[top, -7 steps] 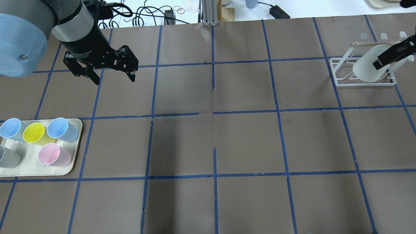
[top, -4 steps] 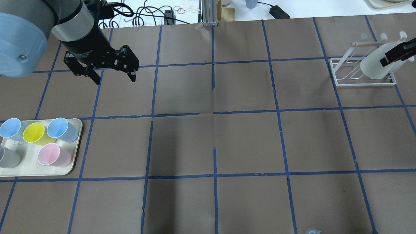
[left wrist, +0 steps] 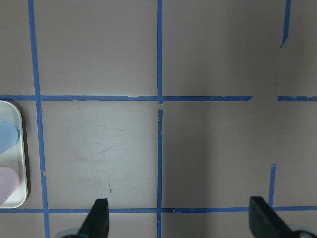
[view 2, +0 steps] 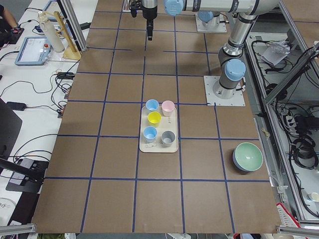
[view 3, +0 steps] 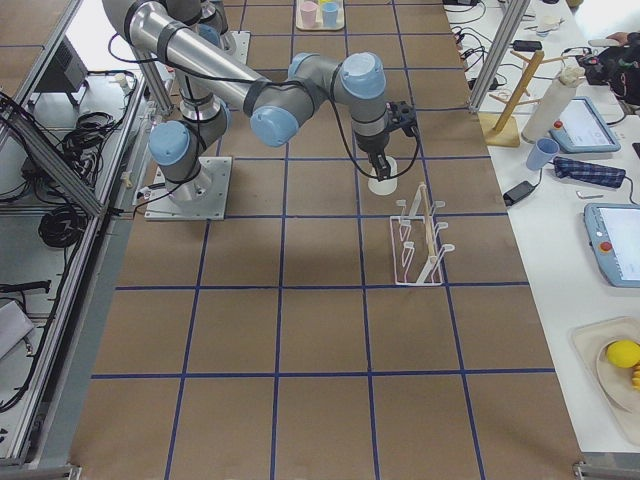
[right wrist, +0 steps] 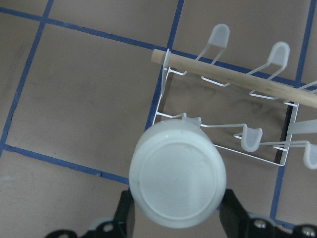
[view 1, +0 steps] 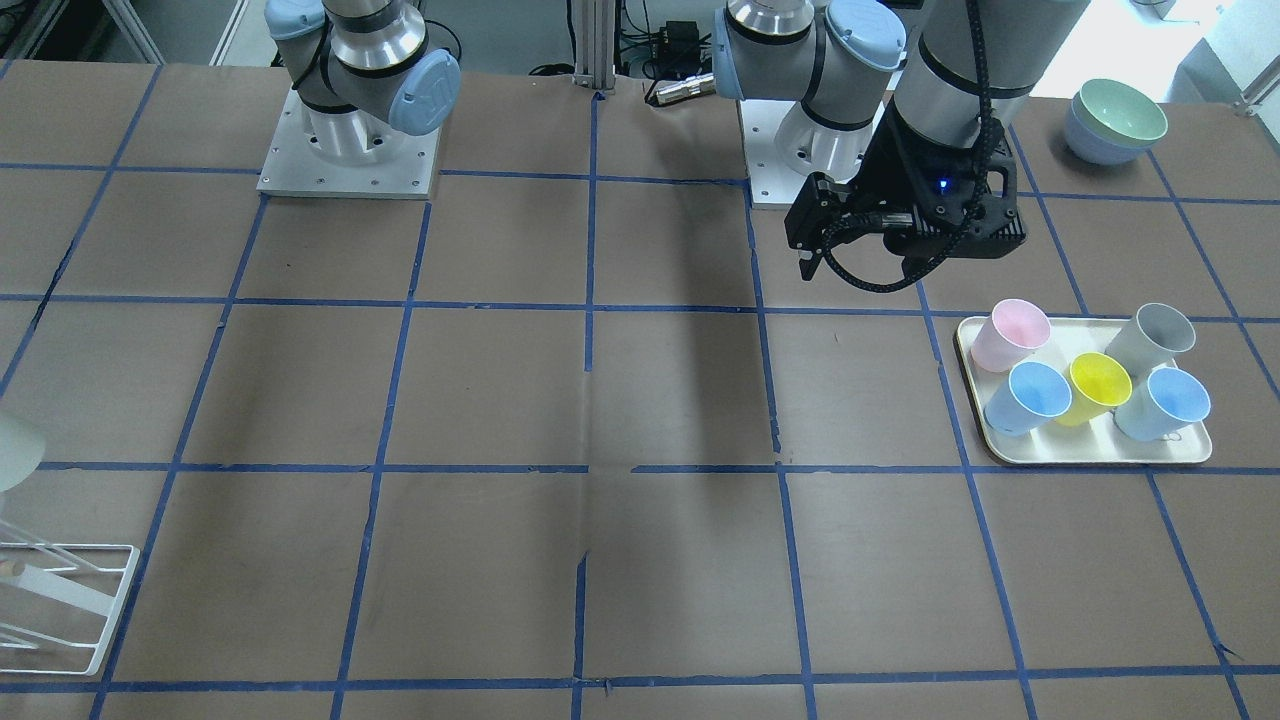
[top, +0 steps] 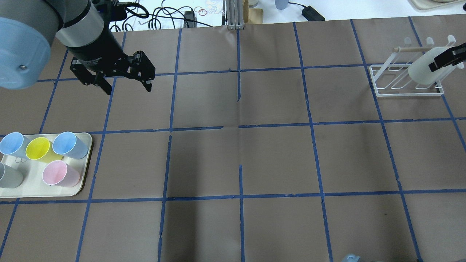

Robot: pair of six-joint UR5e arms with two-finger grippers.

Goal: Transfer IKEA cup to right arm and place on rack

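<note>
The off-white IKEA cup [right wrist: 177,181] is upside down, its base facing the right wrist camera. My right gripper [right wrist: 178,214] is shut on the cup, one finger on each side. It holds the cup over the front pegs of the white wire rack [right wrist: 225,131]. In the overhead view the cup [top: 422,71] overlaps the rack [top: 386,85] at the far right, with one black finger [top: 446,60] across it. I cannot tell whether the cup touches a peg. My left gripper [top: 127,88] is open and empty above the table, far left, beyond the tray.
A cream tray [top: 81,182] at the left holds two blue cups, a yellow cup [top: 38,149], a pink cup [top: 58,174] and a grey cup [top: 9,176]. Stacked bowls [view 1: 1115,122] sit near the left arm's base. Cables lie past the table's far edge.
My right gripper has carried the cup rightward and further over the rack, turning it from tilted to nearly upright. The left arm has barely moved.
</note>
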